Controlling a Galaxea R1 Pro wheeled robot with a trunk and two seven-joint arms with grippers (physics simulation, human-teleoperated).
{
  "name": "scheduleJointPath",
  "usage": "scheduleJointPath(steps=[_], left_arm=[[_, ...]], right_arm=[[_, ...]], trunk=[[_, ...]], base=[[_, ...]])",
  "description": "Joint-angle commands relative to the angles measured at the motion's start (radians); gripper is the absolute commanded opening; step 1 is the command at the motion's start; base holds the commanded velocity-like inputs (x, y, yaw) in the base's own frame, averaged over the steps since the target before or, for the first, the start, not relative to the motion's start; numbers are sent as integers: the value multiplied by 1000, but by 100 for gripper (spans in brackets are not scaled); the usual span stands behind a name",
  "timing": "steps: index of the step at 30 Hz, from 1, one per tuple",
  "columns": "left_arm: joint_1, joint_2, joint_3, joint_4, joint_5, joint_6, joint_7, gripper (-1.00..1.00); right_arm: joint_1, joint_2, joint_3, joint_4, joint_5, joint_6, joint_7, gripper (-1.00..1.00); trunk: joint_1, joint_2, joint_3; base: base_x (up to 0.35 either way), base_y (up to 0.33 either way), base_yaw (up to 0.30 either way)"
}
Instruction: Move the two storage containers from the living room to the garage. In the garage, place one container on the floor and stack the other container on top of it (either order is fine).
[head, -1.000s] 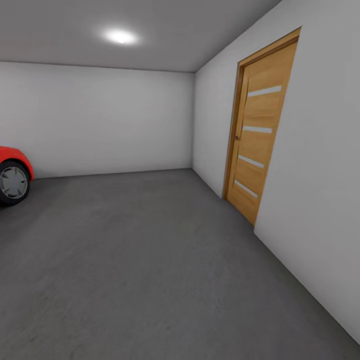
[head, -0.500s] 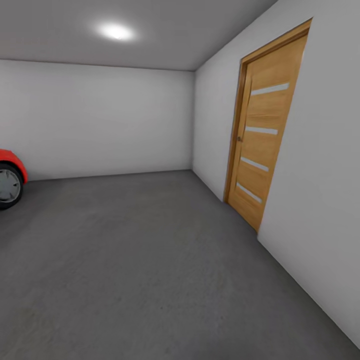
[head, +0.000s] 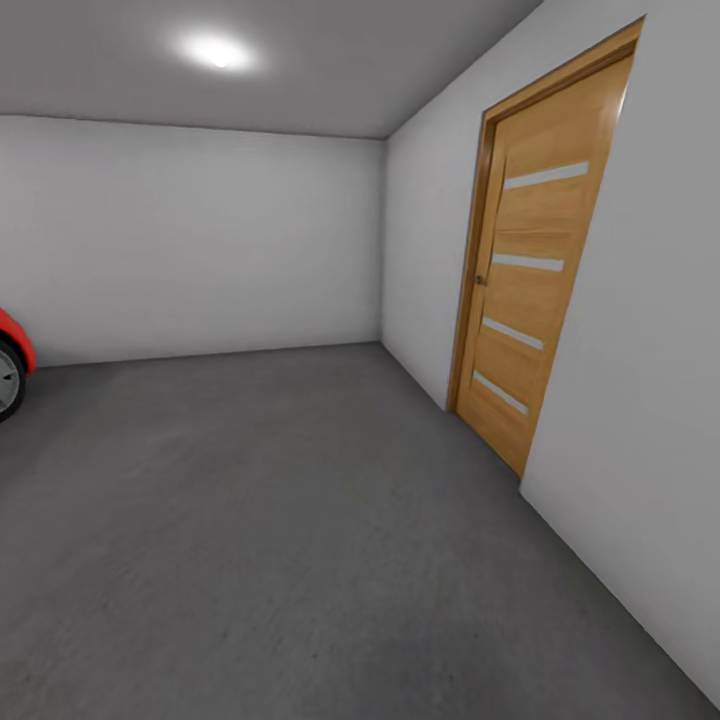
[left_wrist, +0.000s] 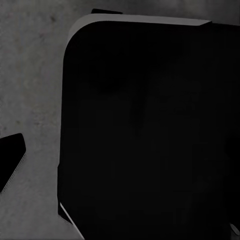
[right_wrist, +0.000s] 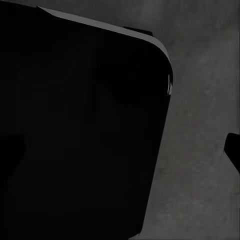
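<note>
head view, far left: a red car (head: 8, 345) with its wheel at the picture's edge. dark grey floor (head: 280, 520) of the garage runs to pale walls, ceiling light (head: 215, 52) overhead. right side, a wooden-slat door (head: 530, 290) in the wall. both wrist views: a big black rounded body (left_wrist: 150, 135) over speckled floor. can't tell how either gripper's fingers stand. can't tell where the containers are.
</note>
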Motion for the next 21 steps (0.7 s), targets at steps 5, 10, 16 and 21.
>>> scheduleJointPath(steps=[5, 10, 16, 21], left_arm=[[0, 0, 0, 0, 10, -3, 0, 100], [0, 0, 0, 0, 10, -4, 0, 100], [0, 0, 0, 0, 10, -4, 0, 100], [0, 0, 0, 0, 10, -4, 0, 100]], right_arm=[[0, 0, 9, 0, -9, -3, -3, 100], [0, 0, 9, 0, -9, -3, -3, 100], [0, 0, 9, 0, -9, -3, -3, 100], [0, 0, 8, 0, -9, -3, -3, 100]], trunk=[[1, 0, -1], [1, 0, -1], [1, 0, -1], [1, 0, -1]], base=[[324, -2, 0], [324, -78, 0], [324, -143, 0], [323, -152, 0]])
